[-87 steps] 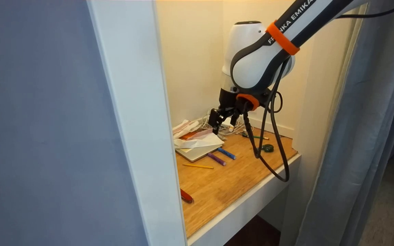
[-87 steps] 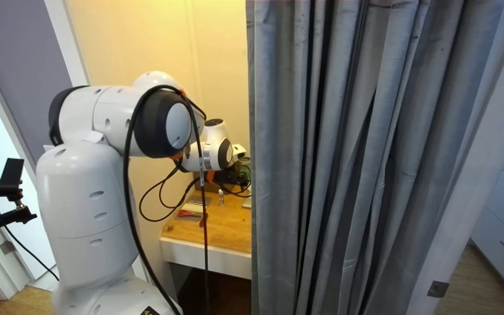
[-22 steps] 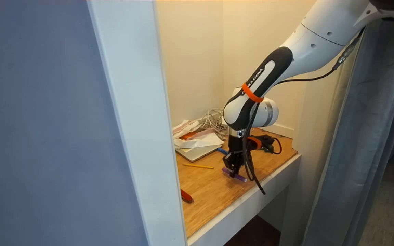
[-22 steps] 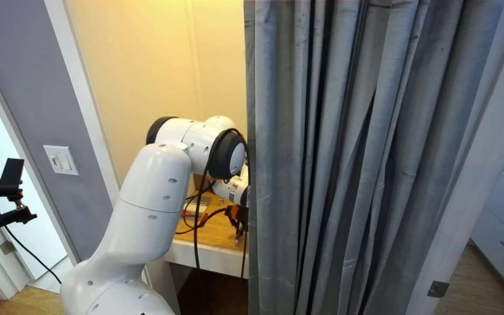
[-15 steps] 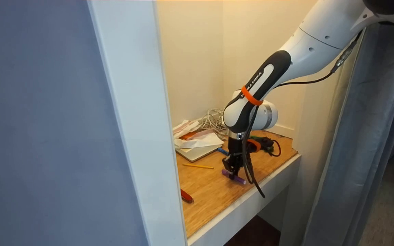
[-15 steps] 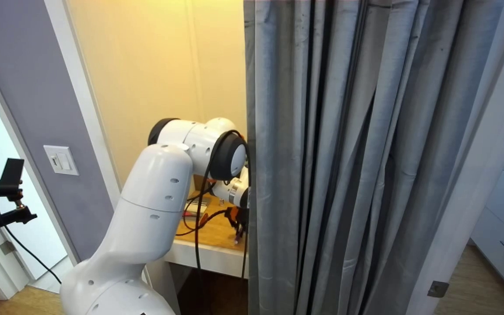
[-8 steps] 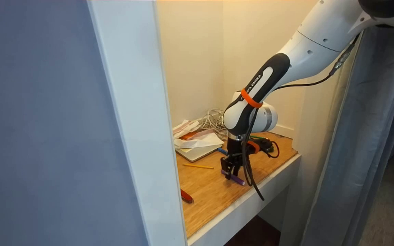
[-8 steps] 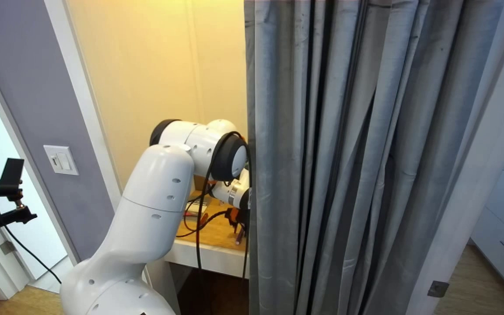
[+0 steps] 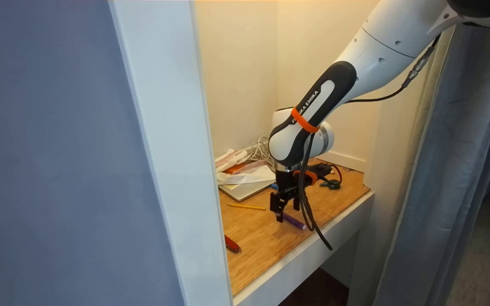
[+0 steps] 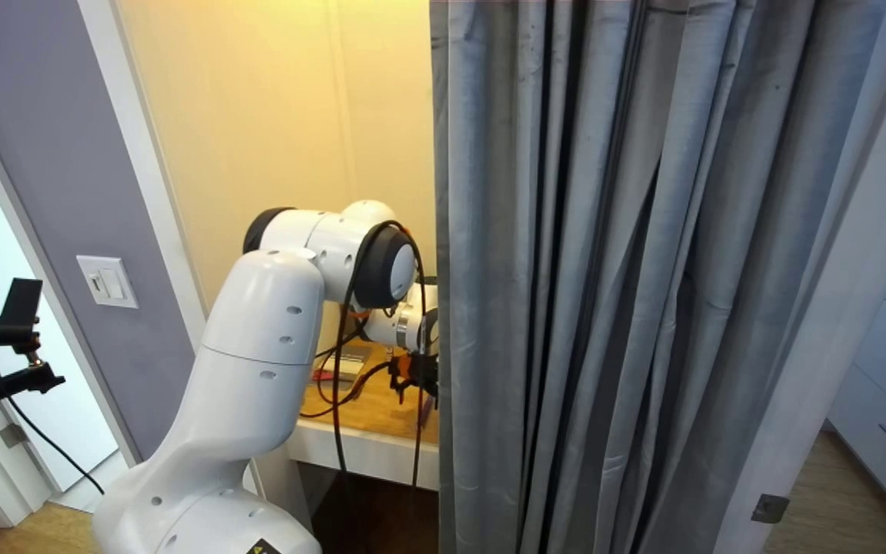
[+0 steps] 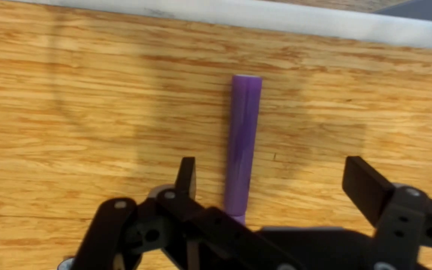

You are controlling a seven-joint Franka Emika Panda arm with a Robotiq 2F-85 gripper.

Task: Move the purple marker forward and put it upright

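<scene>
Plainly, open tabletop [image 11: 246, 52] separates purple marker [image 11: 242, 146] from white edge [image 11: 313, 20].

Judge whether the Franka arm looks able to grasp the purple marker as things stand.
Likely yes: in the wrist view, its open fingers flank the purple marker, with nothing visible in between.

Marker [image 11: 243, 146] on desk [image 9: 262, 240], tool [image 11: 270, 172] above; in exterior view, pencil [image 9: 246, 207] left of marker, papers [image 9: 257, 174] behind pencil.
</scene>
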